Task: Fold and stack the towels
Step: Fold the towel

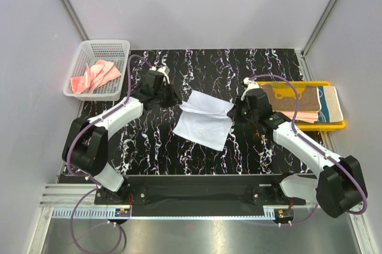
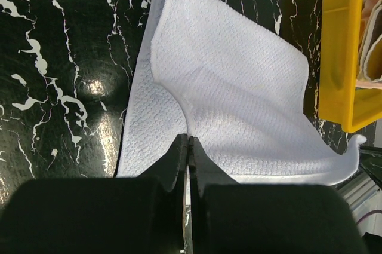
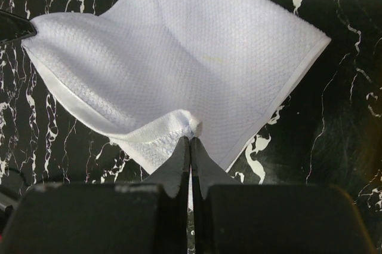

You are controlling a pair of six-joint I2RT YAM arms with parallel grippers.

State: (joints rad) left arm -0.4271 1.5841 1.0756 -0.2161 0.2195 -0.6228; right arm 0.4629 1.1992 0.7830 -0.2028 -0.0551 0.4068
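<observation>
Clenched on cloth, both of them: left gripper [image 2: 189, 140] with jaws pressed together over an edge of the light blue-white towel [image 1: 203, 125], right gripper [image 3: 190, 140] likewise nipping a bunched corner of the same towel. Beneath both grippers, black marble-veined table [image 1: 149, 146]. Between the two grippers, spread over that table, the towel itself: near part lying flat, far edge lifted off the surface and held up between the two pinches, sagging in a soft fold over the flat layer. To the outer side of the right gripper, just beside it, yellow tray [image 1: 325, 126] holding a stack of folded towels [image 1: 292, 100]: orange-yellow with brown on top, pale peach and teal-and-cream showing at the edges. Beyond the left gripper and off to its outer side, well apart, white mesh basket [image 1: 107, 42]. Inside the basket, crumpled, coral pink towel [image 1: 95, 76].
</observation>
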